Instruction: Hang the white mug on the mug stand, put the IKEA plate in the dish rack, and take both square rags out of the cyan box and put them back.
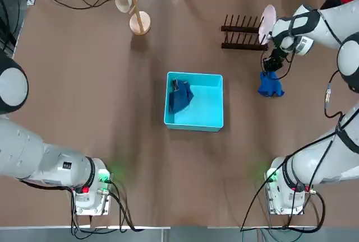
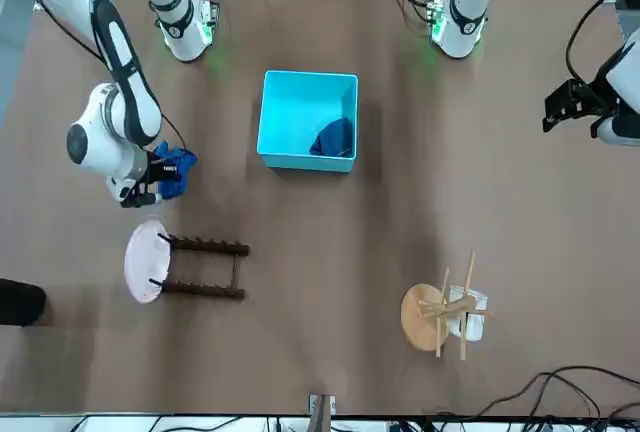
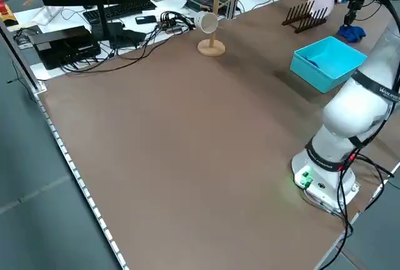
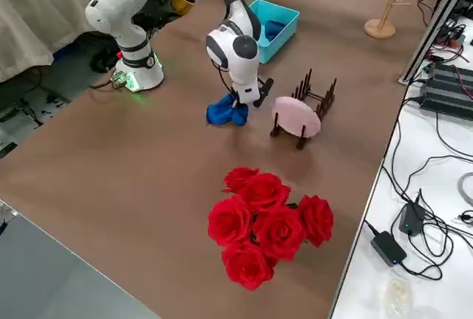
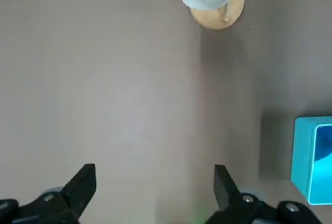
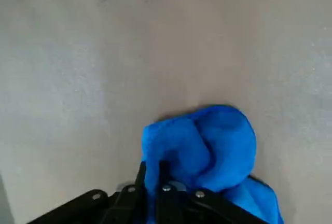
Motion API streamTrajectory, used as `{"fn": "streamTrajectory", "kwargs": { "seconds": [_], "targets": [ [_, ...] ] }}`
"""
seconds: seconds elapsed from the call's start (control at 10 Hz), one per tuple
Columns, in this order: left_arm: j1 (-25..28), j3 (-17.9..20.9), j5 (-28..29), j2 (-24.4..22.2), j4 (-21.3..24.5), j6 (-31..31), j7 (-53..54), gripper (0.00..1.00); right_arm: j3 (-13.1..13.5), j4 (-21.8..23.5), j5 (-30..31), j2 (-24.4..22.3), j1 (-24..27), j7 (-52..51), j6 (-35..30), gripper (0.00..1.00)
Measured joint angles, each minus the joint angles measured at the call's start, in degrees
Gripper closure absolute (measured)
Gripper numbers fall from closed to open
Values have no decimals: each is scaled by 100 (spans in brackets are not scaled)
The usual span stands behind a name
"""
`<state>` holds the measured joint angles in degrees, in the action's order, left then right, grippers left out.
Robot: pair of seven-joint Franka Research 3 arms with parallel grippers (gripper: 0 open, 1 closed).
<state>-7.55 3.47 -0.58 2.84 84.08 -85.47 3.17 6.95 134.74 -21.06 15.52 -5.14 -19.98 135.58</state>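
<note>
While gripping the rag (image 6: 202, 151), right arm (image 4: 235, 47) lifts it.

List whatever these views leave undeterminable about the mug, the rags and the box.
- Mug handle's hold on the peg: hidden behind the stand, front view.
- Part of the rag between the right tool's fingers: covered by them, right wrist view.
- Box's far side: cut off by the left wrist view's edge.

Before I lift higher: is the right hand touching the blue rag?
Touching: the right wrist view shows the right hand's fingers closed on the blue rag.
</note>
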Motion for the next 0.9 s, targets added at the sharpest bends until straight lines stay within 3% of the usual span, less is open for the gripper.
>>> {"fn": "streamTrajectory", "kwargs": {
  "seconds": [0.2, 0.4, 0.6, 0.7, 0.9],
  "targets": [
    [4, 1, 2, 35, 0, -7, 0, 0, 47, -123, 0, -187, 114, -145, -630, 90],
    [6, 3, 2, 37, -1, -8, -1, 0, 83, -453, 70, -931, 145, 73, -1894, 90],
    [11, 3, 2, 37, -1, -8, -3, 0, 11, -1029, 314, -1724, 122, 996, -3292, 90],
    [13, 4, 2, 37, -1, -8, -3, 0, -105, -1382, 333, -1931, 59, 1556, -3864, 90],
    [11, 2, 2, 37, -1, -8, -3, 0, -513, -1669, 337, -2169, -253, 2840, -4180, 90]
  ]
}}
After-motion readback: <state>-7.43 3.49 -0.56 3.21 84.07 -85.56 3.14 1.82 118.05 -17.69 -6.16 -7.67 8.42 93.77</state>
